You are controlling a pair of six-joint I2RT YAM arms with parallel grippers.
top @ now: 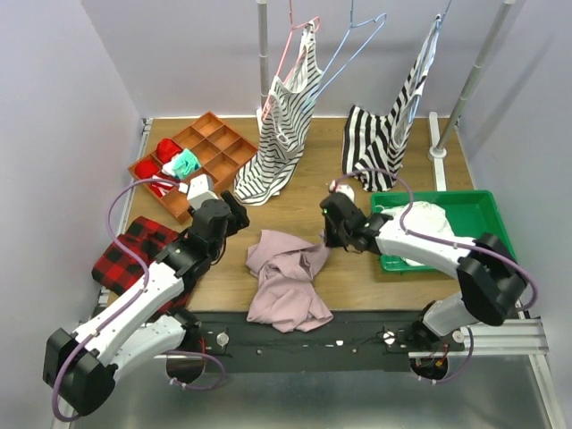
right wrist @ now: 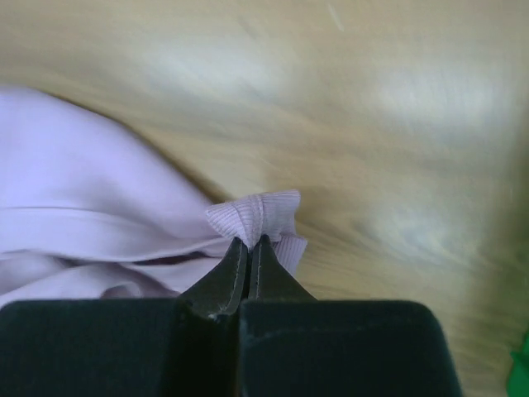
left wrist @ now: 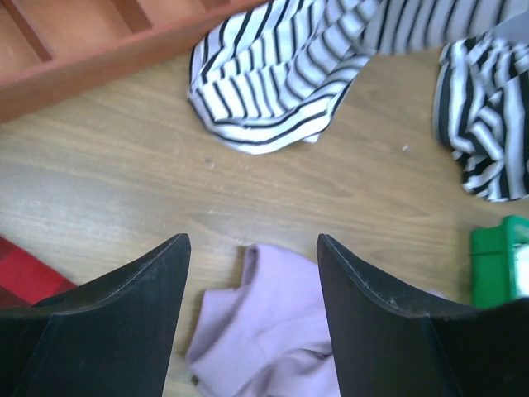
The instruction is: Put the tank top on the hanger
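The mauve-pink tank top lies crumpled on the wooden table between the two arms. My right gripper is shut on a ribbed hem fold at the garment's right edge; in the right wrist view the jaws pinch that fold of the tank top just above the wood. My left gripper hovers open at the top's upper left, touching nothing. In the left wrist view the tank top shows between and below its spread fingers. The pale blue wire hanger hangs bare from the rail at the back.
A striped top hangs on a pink hanger at back centre, another striped top to its right. An orange divided tray sits at back left. A green bin holds a white garment. A red plaid cloth lies at left.
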